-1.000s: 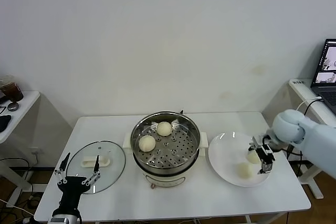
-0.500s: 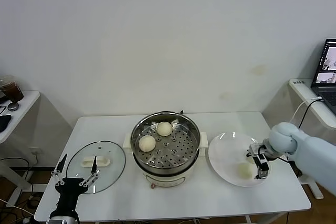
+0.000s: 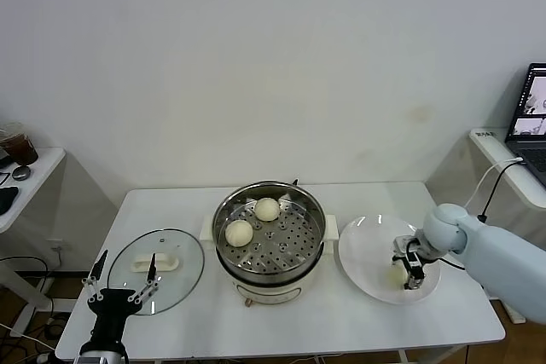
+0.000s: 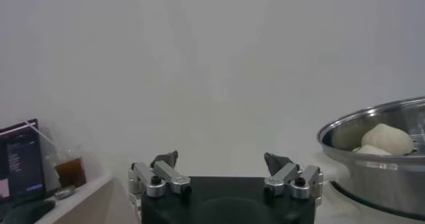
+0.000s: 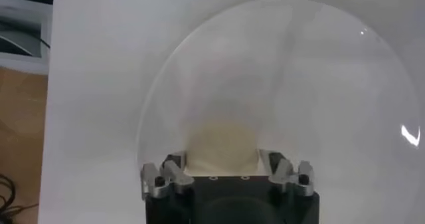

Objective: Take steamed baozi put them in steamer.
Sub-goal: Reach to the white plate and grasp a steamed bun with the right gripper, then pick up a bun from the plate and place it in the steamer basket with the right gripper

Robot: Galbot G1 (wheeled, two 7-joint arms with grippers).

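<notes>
Head view: right end effector point(image 3: 408, 268) is closing on a baozi point(image 5: 222, 143) on the plate point(image 3: 363, 249) (lid point(image 3: 158, 268) far left).

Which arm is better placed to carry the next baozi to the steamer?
Right. The right gripper is down on the plate with its fingers around a baozi; the left gripper idles open by the glass lid, across the steamer.
</notes>
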